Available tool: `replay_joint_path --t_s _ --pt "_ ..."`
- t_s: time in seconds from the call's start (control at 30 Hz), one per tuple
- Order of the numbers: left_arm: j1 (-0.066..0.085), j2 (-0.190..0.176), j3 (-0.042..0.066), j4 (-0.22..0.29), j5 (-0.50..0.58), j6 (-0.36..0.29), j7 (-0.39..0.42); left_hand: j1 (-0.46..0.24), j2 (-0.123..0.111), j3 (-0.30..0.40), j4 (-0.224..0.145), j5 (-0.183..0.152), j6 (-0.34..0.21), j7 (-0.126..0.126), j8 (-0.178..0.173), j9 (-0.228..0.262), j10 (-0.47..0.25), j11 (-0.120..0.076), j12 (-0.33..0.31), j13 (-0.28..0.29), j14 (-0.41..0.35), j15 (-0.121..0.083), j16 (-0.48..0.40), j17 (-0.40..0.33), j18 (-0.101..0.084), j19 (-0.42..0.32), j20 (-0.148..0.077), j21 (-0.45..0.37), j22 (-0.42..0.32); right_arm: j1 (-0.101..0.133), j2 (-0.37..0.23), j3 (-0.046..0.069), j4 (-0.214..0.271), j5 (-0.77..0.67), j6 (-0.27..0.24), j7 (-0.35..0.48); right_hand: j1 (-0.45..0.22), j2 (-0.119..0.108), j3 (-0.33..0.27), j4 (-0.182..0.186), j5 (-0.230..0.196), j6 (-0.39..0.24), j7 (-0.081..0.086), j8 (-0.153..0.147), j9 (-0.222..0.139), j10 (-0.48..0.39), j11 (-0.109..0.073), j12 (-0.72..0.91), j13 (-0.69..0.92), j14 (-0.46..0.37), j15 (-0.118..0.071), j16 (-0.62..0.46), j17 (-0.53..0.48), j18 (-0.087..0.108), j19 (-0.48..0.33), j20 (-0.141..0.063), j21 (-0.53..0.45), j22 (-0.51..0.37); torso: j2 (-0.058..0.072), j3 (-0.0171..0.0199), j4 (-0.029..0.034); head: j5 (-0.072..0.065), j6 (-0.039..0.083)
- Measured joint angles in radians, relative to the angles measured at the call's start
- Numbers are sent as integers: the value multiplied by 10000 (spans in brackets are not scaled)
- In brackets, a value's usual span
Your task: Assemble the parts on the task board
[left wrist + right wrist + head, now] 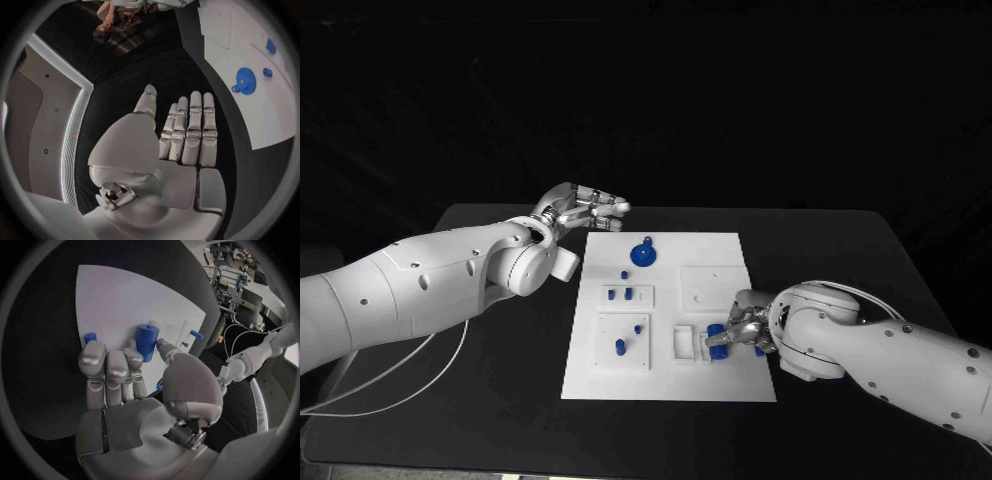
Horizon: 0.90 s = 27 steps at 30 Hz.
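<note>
Held part: a blue cylinder [147, 341], pinched between the thumb and a finger of the right hand [134, 385]; in the right wrist view its long axis runs roughly along the fingers, its flat round end pointing away from the palm.
Where it is: over the near right corner of the white task board [733, 245], just beside a small white bracket [682, 342] there.
Right hand: fingers curled round the cylinder, the other fingers lying side by side next to it; in the head view the hand [740, 330] sits at the board's near right edge with blue showing between its fingers.
Other parts on the board: a blue gear [642, 257] with a short stem lies flat near the far middle; a small blue knob [625, 273] lies just beside it; two short blue pegs [620, 294] stand upright in a raised block at the left; two more pegs [629, 338] stand in a second block nearer the robot.
Left hand: the left hand [584, 209] hovers off the board's far left corner, above the black table [488, 380], holding nothing; in the left wrist view its fingers [190, 132] are straight and close together, thumb apart.
Cable: a white cable [372, 385] lies on the table under the left arm.
</note>
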Motion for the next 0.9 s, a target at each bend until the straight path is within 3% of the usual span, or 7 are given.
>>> replay_joint_path --t_s 0.07,0.33,0.37,0.43,0.6,0.7,0.9 --pt "0 0 -1 4 -2 10 -15 0 0 0 0 0 -40 0 0 0 0 0 0 0 0 0 0 0 0 0 0 0 -15 5 21 -25 -35 14 -45 13 52 161 -29 -83 0 -2 -1 -1 699 -1 0 -51 0 0 0 -8 0 -1 0 0 0 0 0 0 -6 8 -6" --pt "0 2 -2 9 -21 54 -75 0 0 0 0 0 -55 -16 0 -1 0 0 0 0 -35 35 0 -1 0 0 0 0 -41 24 74 -69 -138 121 -137 80 187 372 -257 -890 31 -2 -1 8 927 0 1 -56 -1 0 1 -98 -66 -9 0 0 -42 -1 0 -3 -18 18 -20" --pt "0 3 -2 10 -25 60 -83 1 0 0 0 0 -55 -16 0 -1 0 0 0 0 -35 35 0 -1 0 0 0 0 -41 28 81 -76 -148 125 -137 86 200 381 -378 -1015 195 -2 0 10 928 1 2 -56 -1 0 1 -98 -72 -14 0 0 -42 -1 0 -3 -18 14 -23" --pt "0 7 -3 10 -34 73 -99 1 0 0 0 0 -55 -16 0 -1 0 0 0 0 -35 35 0 -1 0 0 0 0 -40 38 102 -98 -177 125 -143 98 291 413 -573 -1211 487 -3 1 10 1467 0 2 -56 -1 -1 2 -98 -72 -24 20 20 -43 -1 0 -3 -17 6 -26" --pt "0 13 -3 12 -56 96 -128 1 0 0 0 0 -55 -16 0 -1 0 0 0 -1 -35 34 0 -1 0 -1 0 0 -69 47 119 -132 -200 117 -210 123 489 352 -907 -1566 2043 -8 12 11 1766 -5 1 -56 -1 -3 10 -98 -82 -87 36 36 -43 -1 -1 -1 -13 -9 -31" --pt "0 13 -3 12 -70 106 -143 1 0 0 0 0 -55 -16 0 -1 0 0 0 0 -35 35 0 -1 0 -1 0 0 -85 40 118 -149 -205 122 -313 136 489 352 -1085 -1743 2665 41 62 33 1772 -28 -22 -56 -1 9 22 -98 -82 -105 36 36 -43 -1 -1 0 -13 -15 -31" --pt "0 5 -4 18 -99 127 -172 1 0 0 0 0 -55 -16 0 -1 0 0 0 -1 -35 34 0 -2 0 -1 0 0 -89 3 36 -194 -209 478 -770 175 298 544 -1242 -1901 3948 239 21 30 2302 -58 -52 -56 -2 12 28 -98 -82 -149 36 36 -43 -2 -1 7 -11 1 -36"
